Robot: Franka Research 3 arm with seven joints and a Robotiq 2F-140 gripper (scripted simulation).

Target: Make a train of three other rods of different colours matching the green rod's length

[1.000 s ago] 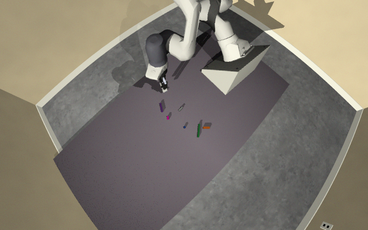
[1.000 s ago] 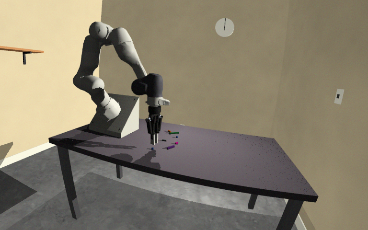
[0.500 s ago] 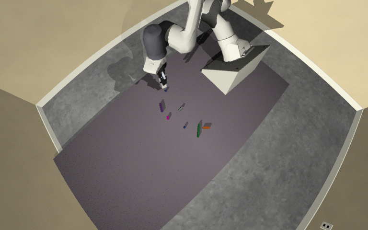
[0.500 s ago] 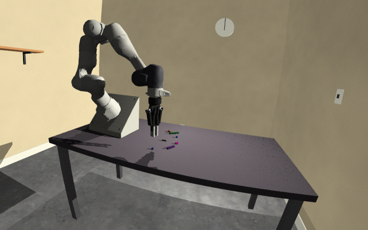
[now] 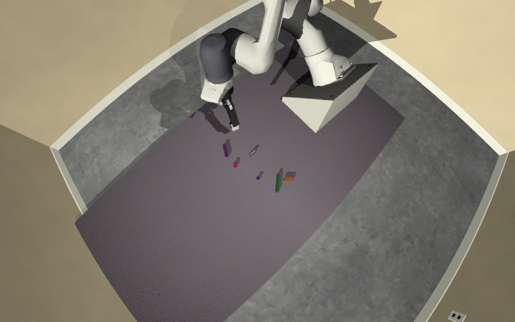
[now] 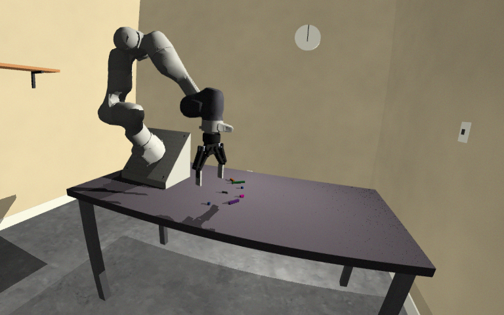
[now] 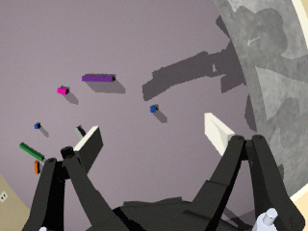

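Note:
My gripper (image 6: 209,177) is open and empty, raised above the table's back left part; it also shows in the overhead view (image 5: 232,123) and the wrist view (image 7: 153,137). A small blue rod (image 7: 153,110) (image 6: 208,203) lies on the table below the open fingers, apart from them. The purple rod (image 5: 225,149), magenta rod (image 5: 235,164), grey rod (image 5: 252,151) and a second blue rod (image 5: 258,177) lie scattered and apart. The green rod (image 5: 277,182) lies with the orange rod (image 5: 288,178) right beside it. No rods are lined up end to end.
The arm's wedge-shaped base (image 5: 326,96) stands at the back of the table. The table's left edge runs close behind the gripper (image 5: 178,125).

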